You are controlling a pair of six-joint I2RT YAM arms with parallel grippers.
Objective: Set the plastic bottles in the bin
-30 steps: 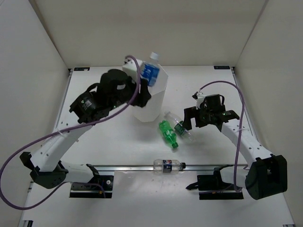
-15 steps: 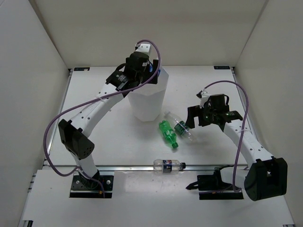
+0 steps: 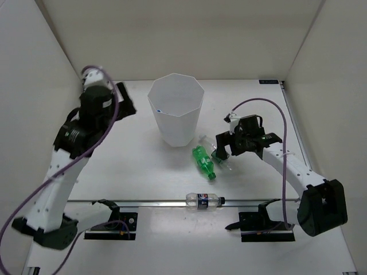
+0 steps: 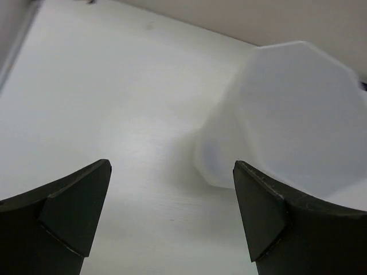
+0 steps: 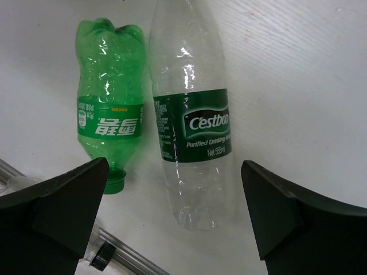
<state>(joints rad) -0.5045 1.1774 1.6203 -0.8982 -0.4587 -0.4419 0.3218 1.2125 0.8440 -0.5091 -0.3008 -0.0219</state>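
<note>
The white faceted bin (image 3: 179, 130) stands upright at the back centre; a small blue speck shows inside its left wall. My left gripper (image 3: 123, 99) hangs open and empty to the left of the bin (image 4: 289, 114), apart from it. An all-green bottle (image 3: 202, 160) and a clear bottle with a dark green label (image 3: 205, 140) lie side by side in front of the bin. My right gripper (image 3: 223, 150) hovers open over the green-label bottle (image 5: 192, 134), its fingers straddling the bottle's base, with the green bottle (image 5: 109, 114) to its left. A clear bottle with a dark blue-red label (image 3: 203, 199) lies on the near rail.
An aluminium rail (image 3: 155, 201) runs along the near edge, with both arm bases in front of it. White enclosure walls close in the left, right and back sides. A purple cable (image 3: 269, 103) loops above my right arm.
My left arm has swung from above the bin out to the left and its gripper has opened; the blue-label bottle it held is gone from it. My right gripper has shifted slightly left over the green-label bottle.
</note>
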